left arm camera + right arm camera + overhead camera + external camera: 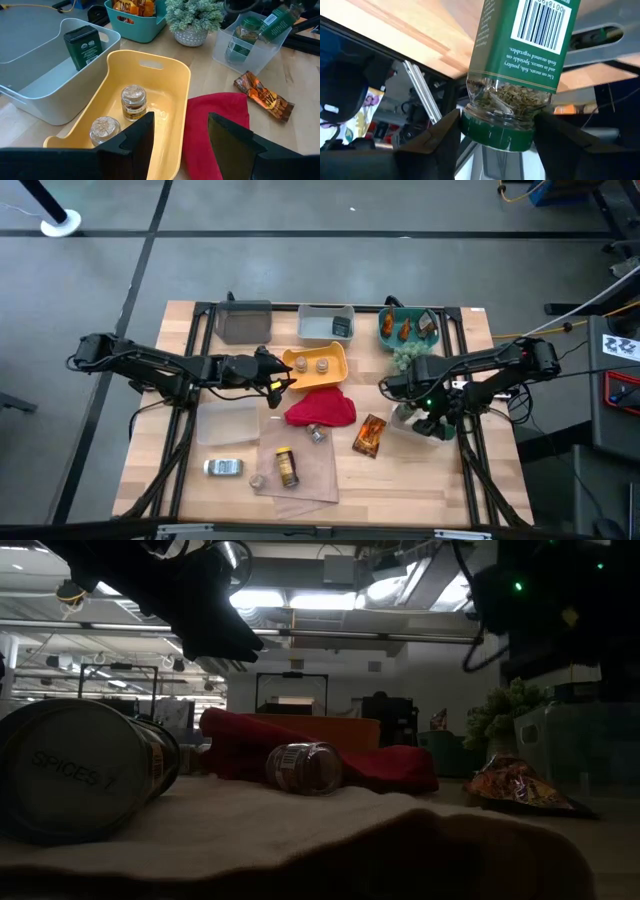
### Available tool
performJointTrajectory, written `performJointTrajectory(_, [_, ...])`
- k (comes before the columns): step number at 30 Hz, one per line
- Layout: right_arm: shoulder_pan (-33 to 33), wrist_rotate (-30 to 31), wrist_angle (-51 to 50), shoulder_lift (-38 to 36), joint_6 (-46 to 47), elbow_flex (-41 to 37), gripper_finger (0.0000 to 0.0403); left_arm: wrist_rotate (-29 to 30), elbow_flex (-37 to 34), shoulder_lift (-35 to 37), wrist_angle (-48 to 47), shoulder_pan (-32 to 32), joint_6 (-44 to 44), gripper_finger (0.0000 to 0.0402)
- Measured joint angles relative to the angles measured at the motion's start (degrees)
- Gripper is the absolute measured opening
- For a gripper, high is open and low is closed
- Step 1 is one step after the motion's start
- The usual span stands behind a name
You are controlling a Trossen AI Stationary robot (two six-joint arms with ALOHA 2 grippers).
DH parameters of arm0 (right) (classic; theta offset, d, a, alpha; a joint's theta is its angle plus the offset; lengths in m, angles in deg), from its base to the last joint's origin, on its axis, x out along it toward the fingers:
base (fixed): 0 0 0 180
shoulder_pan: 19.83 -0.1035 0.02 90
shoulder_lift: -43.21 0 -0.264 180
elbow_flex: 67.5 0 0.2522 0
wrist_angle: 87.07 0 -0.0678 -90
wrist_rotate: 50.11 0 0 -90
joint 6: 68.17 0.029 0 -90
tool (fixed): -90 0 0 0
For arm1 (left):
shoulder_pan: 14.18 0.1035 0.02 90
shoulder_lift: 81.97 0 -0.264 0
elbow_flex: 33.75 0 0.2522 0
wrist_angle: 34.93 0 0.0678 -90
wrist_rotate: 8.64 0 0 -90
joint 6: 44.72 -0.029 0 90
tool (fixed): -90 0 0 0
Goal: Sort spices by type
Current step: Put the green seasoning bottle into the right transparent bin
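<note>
Lab — ceiling strip lights (330,600), cables (520,192)

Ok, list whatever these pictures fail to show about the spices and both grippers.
- Teal bin, high view: its orange packets are too small to read; the left wrist view cuts them off at the edge.
- Green-lidded jar, right wrist view: its top runs out of frame; the right gripper covers the lid's sides.
- Tin, low view: lettering dim.
- Left gripper, left wrist view: open, base past the edge.
</note>
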Motion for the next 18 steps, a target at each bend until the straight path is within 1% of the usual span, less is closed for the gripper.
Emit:
performJointTrajectory(5, [0.0, -2.7, 0.1, 0.0, -2.3, -3.9, 0.0216, 0.0, 0.0, 0.0, 0.0, 0.0, 0.0, 0.0172])
performJointTrajectory(11, [0.0, -2.7, 2.0, 0.0, -2.5, -6.3, 0.0216, 0.0, 0.0, 0.0, 0.0, 0.0, 0.0, 0.0172])
performJointTrajectory(18, [0.0, -1.6, 5.9, 0.0, -2.5, -6.6, 0.0216, 0.0, 0.0, 0.0, 0.0, 0.0, 0.0, 0.0172])
